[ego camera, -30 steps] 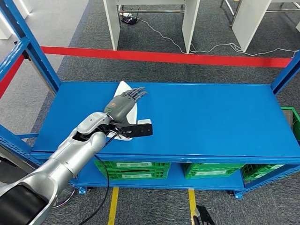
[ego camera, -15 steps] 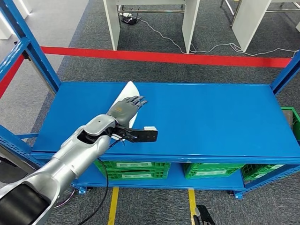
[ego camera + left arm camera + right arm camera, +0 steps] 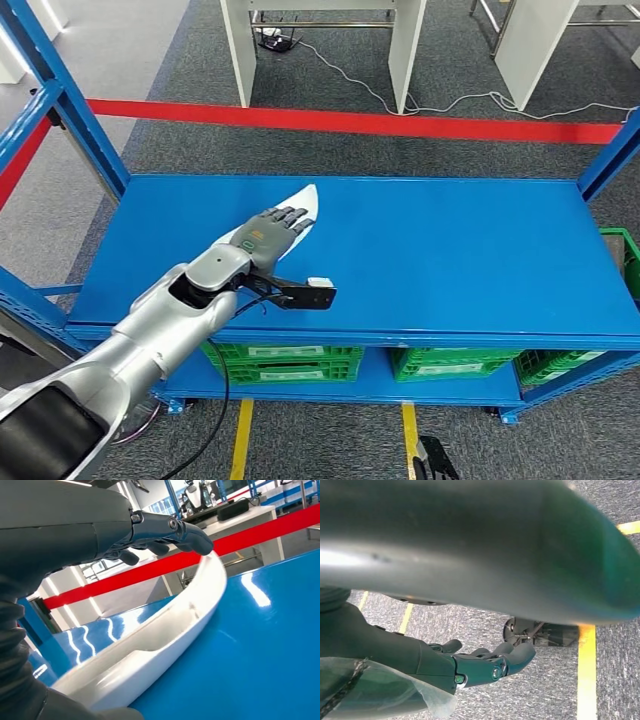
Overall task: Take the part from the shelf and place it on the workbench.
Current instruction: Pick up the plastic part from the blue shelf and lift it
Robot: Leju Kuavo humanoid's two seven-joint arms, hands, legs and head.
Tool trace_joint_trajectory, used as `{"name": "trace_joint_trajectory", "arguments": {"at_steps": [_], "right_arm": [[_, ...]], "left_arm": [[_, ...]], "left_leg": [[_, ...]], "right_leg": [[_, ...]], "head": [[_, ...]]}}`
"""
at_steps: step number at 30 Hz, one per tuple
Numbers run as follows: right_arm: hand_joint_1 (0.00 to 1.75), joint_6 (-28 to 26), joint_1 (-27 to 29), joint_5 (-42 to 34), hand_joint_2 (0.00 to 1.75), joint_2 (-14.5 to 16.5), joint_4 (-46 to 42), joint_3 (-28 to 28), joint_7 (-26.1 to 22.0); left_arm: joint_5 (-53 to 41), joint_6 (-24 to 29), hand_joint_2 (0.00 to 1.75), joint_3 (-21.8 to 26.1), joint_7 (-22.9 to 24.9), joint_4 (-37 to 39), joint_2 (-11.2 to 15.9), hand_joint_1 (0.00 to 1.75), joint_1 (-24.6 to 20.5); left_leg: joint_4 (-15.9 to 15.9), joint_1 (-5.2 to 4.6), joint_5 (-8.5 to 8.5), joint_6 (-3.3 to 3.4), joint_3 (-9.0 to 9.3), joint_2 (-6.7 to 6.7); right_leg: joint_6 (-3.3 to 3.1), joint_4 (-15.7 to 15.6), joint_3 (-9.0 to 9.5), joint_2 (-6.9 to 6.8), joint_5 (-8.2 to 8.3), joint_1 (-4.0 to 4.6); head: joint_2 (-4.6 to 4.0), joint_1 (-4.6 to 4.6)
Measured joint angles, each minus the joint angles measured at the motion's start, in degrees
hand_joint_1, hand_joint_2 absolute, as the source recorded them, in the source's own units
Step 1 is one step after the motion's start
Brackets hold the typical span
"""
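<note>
**Left hand over the white part on the blue shelf**

Closest in, green crates point(image 3: 281, 362) sit on the lower level. On the blue shelf point(image 3: 453, 260) above them, the left hand point(image 3: 266, 233) lies over the white curved part point(image 3: 306, 200), fingers point(image 3: 188, 530) stretched along its upper rim, thumb under it. Honestly can't tell if it's really gripping or just resting there. The right hand point(image 3: 478, 665) hangs low over grey carpet, fingers loosely apart, holding nothing. Farther back, red tape point(image 3: 362, 123) crosses the floor.

The glossy blue shelf point(image 3: 453, 250) carries a curved white part point(image 3: 306, 200) lying left of centre.
</note>
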Motion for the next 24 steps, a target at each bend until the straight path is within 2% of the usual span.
{"name": "trace_joint_trajectory", "arguments": {"at_steps": [9, 13, 17, 21, 24], "right_arm": [[0.00, 0.3, 0.0, 0.1, 0.00, 0.0, 0.0, 0.0, -0.2], [0.00, 0.2, 0.0, 0.0, 0.00, 0.0, 0.0, -0.1, -0.3], [0.00, -0.3, 0.1, -0.6, 0.00, 0.0, 0.0, -0.5, -0.4], [0.00, -0.3, 0.1, -0.7, 0.00, 0.0, 0.0, -0.6, -0.4], [0.00, -0.5, 0.2, -1.0, 0.00, 0.0, 0.0, -1.1, -0.1]], "left_arm": [[0.1, 0.1, 1.75, -0.7, 0.0, 0.1, 0.0, 0.00, 0.0], [0.5, -0.8, 0.00, -0.5, 1.0, 0.3, 0.1, 0.00, -0.1], [-0.2, -1.4, 0.00, 0.0, 3.7, 0.6, 0.6, 0.00, -0.1], [-0.5, -1.2, 0.00, 0.1, 4.2, 0.7, 0.8, 0.00, -0.1], [-1.8, -0.4, 0.00, 0.5, 5.4, 0.7, 1.9, 0.00, 0.0]], "left_leg": [[0.0, 0.00, 0.00, 0.00, 0.00, 0.00], [0.0, 0.00, 0.00, 0.00, 0.00, 0.00], [0.0, 0.00, 0.00, 0.00, -0.01, 0.00], [0.0, 0.00, 0.00, 0.00, -0.01, 0.00], [0.0, 0.01, 0.00, 0.00, -0.01, -0.01]], "right_leg": [[0.00, 0.0, 0.00, 0.00, 0.00, 0.00], [0.00, 0.0, 0.00, 0.00, 0.00, 0.00], [0.00, 0.0, 0.01, 0.02, 0.00, 0.00], [0.00, 0.0, 0.01, 0.02, 0.00, 0.00], [0.00, 0.0, 0.00, -0.01, 0.00, 0.01]], "head": [[0.00, 0.01], [0.00, 0.00], [0.00, 0.01], [0.00, 0.00], [0.00, -0.01]]}}
